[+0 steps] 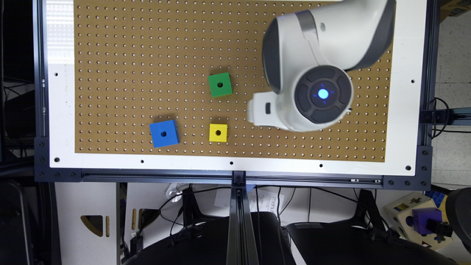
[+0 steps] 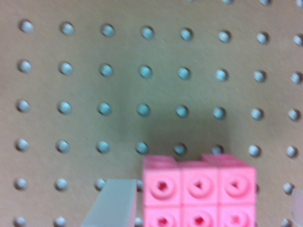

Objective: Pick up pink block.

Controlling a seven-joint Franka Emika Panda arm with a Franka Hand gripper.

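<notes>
The pink block (image 2: 199,196) lies on the brown pegboard (image 2: 142,71), its studded face up, with two rows of round studs in sight. My gripper (image 2: 203,208) is open and straddles it. One pale finger (image 2: 113,203) stands close beside one side of the block. The other finger (image 2: 298,208) stands further off from the opposite side. In the exterior view the white gripper (image 1: 263,108) hangs over the pegboard (image 1: 128,55), to the exterior view's right of the yellow cube, and the arm covers what is under it.
A green cube (image 1: 220,84), a yellow cube (image 1: 218,133) and a blue cube (image 1: 164,133) sit on the pegboard, each with a single hole. A white border (image 1: 60,110) frames the board. The arm's big wrist joint (image 1: 316,92) hangs above the exterior view's right half.
</notes>
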